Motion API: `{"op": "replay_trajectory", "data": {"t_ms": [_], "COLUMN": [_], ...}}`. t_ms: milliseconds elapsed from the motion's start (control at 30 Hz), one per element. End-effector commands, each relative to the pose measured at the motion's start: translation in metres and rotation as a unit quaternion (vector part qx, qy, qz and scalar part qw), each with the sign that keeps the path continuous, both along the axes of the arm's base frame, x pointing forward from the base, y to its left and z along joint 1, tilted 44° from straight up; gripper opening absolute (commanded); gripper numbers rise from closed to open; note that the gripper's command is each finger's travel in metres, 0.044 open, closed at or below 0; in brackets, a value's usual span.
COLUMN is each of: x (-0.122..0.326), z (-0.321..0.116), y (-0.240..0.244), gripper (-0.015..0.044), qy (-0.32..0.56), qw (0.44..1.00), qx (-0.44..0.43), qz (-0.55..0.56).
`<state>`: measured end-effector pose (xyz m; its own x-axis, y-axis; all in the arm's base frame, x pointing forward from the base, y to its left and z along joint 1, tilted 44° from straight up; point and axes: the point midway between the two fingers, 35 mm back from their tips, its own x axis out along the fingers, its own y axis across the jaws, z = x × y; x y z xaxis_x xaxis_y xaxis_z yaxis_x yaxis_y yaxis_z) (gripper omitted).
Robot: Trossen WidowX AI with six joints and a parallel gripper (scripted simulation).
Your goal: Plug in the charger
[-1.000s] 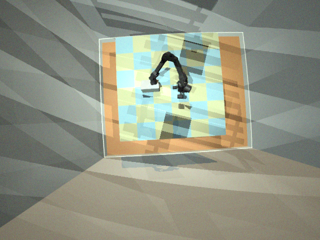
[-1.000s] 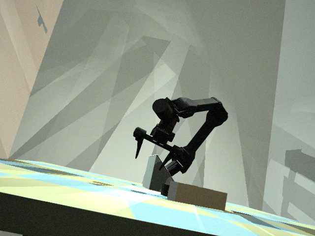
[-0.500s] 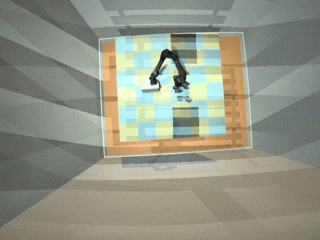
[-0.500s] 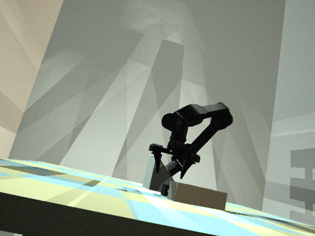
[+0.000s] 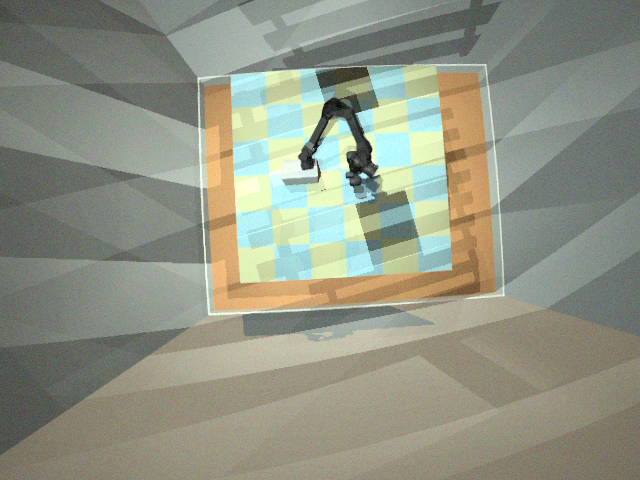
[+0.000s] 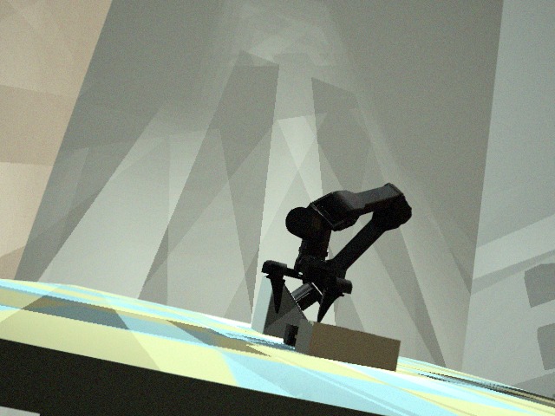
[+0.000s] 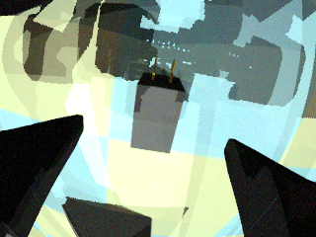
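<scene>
The charger [image 7: 157, 118] [image 6: 291, 334] is a grey block with a black end and two brass prongs, which point toward the top of the wrist view. It lies on the mat between my fingers as the wrist camera sees it. My gripper [image 7: 156, 134] [image 6: 298, 315] [image 5: 353, 167] is open and empty; its tips hang a little above the charger, one to each side. The power strip [image 6: 354, 345] seems to be the long, brown-looking block right of the charger in the exterior view. Its outlets are not visible, and my arm hides it in the top view.
A white block [image 5: 299, 173] with a dark side stands beside my arm's base; it shows behind the charger in the exterior view [image 6: 281, 315]. A dark grey block [image 7: 109, 217] enters the wrist view at the bottom. The checkered mat [image 5: 328, 260] lies on an orange table [image 5: 219, 258].
</scene>
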<state>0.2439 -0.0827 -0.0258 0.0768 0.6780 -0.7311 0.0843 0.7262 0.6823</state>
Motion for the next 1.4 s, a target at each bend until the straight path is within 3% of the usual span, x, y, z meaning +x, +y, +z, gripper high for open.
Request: {"op": "replay_trajectory", "data": {"t_ms": [0, 1033, 1367], "x": [-0.001, 0.004, 0.006], "z": [-0.005, -0.034, -0.032], "y": [0.006, 0.034, 0.032], "gripper": [0.0440, 0.0440, 0.0177], "qy": [0.005, 0.004, 0.000], "qw": [1.000, 1.000, 1.000], "qx": [0.005, 0.006, 0.002], "qz": [-0.001, -0.001, 0.001]}}
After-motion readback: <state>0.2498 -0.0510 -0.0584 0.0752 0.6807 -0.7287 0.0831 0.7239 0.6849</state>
